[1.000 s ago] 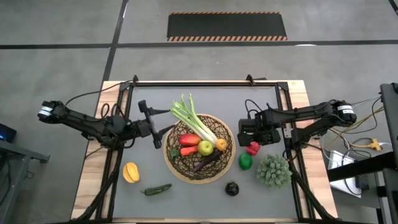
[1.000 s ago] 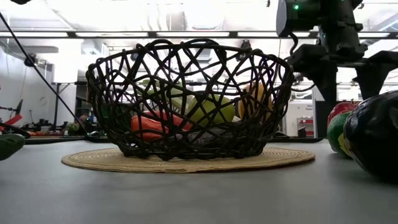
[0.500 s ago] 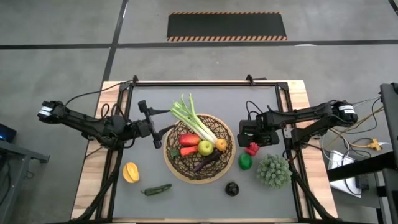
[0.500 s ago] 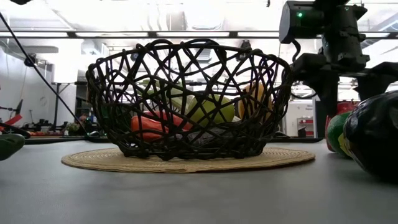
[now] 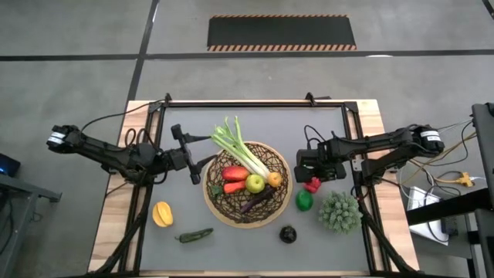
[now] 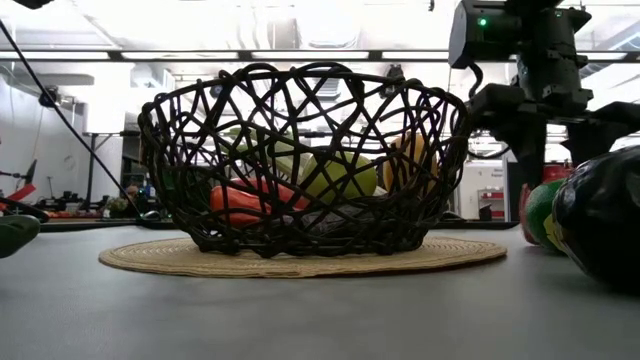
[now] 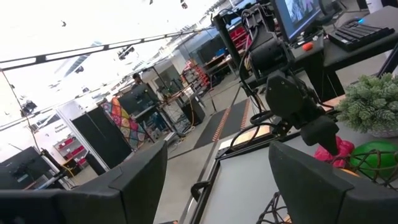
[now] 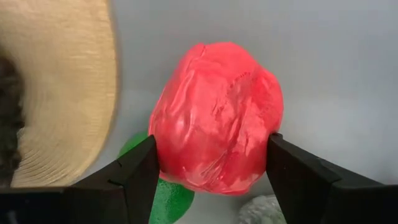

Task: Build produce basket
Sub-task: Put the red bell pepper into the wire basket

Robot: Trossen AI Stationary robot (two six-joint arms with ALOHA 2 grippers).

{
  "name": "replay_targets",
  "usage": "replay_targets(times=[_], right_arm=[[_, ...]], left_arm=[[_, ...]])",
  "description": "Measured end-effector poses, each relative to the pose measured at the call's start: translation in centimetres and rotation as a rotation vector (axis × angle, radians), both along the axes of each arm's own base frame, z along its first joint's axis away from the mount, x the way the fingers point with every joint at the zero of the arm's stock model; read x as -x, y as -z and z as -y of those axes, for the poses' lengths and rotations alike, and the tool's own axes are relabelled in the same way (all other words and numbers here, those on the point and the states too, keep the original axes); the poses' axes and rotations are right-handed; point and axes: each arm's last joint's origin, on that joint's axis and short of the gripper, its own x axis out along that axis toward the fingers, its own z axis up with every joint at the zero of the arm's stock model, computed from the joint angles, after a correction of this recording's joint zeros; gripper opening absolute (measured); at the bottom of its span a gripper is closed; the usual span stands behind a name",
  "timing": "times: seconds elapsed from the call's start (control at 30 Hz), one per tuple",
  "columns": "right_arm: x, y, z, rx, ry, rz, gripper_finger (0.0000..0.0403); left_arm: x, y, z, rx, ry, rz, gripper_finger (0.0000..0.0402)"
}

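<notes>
Since a second ago right gripper (image 8: 211, 171) dropped lower and narrowed around red pepper (image 8: 217, 134) — pepper on table just right of basket (image 5: 248, 184). Fingers (image 8: 134, 177) now touch both pepper flanks, clamp looks finished. You keep squeeze while lifting; pepper is rounded, may slip. Lift straight — green produce (image 5: 305, 200) sits just beside. Then carry left, over basket rim. Left gripper (image 5: 187, 153) waits left of basket, fingers spread, nothing held.

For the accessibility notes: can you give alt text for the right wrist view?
The right claw has its two dark fingers against both sides of a red pepper on the grey table. The basket's tan mat lies beside it.
</notes>
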Motion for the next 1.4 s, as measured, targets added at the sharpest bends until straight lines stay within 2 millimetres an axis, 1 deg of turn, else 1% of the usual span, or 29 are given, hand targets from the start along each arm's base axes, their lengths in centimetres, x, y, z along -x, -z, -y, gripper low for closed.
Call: replay_targets(times=[0.07,0.17,0.3,0.4,0.5,0.6,0.73,0.87,0.97,1.1,1.23,1.4], right_arm=[[0.0,-0.3,0.0,0.017,-0.005,0.03,0.0245],[0.7,-1.1,0.1,0.046,-0.003,0.047,0.0245],[2.0,-2.9,0.3,0.112,-0.008,0.061,0.0245],[2.9,-4.7,0.5,0.213,-0.06,0.119,0.0245],[3.4,-6.7,0.7,0.377,-0.17,0.221,0.0245],[3.7,-8.4,0.5,0.57,-0.278,0.336,0.0245],[3.6,-10.2,-0.2,0.805,-0.378,0.477,0.0245],[3.1,-11.3,-1.6,1.033,-0.502,0.56,0.0246],[2.4,-11.5,-2.8,1.185,-0.58,0.605,0.0246],[1.2,-10.9,-4.6,1.343,-0.689,0.716,0.0246],[0.3,-9.6,-6.0,1.504,-0.805,0.883,0.0246],[0.4,-7.0,-6.7,1.706,-0.965,1.122,0.0246]], left_arm=[[0.0,0.0,0.0,0.0,0.0,0.002,0.0263],[0.0,0.0,0.0,0.0,0.0,0.005,0.0263],[0.0,-0.2,0.0,0.006,0.0,0.023,0.0263],[0.1,-0.2,0.0,0.01,0.001,0.031,0.0263],[0.0,-0.4,0.0,0.019,0.008,0.051,0.0263],[-0.1,-0.3,0.1,0.017,0.027,0.054,0.0263],[-0.5,-0.4,0.3,0.019,0.054,0.081,0.0263],[-0.9,-0.5,0.4,0.027,0.055,0.115,0.0263],[-1.2,-0.5,0.5,0.039,0.056,0.139,0.0263],[-1.9,-0.1,0.7,0.078,0.067,0.138,0.0263],[-2.5,0.1,0.9,0.128,0.087,0.15,0.0263],[-3.3,0.2,1.2,0.19,0.164,0.177,0.0263]])
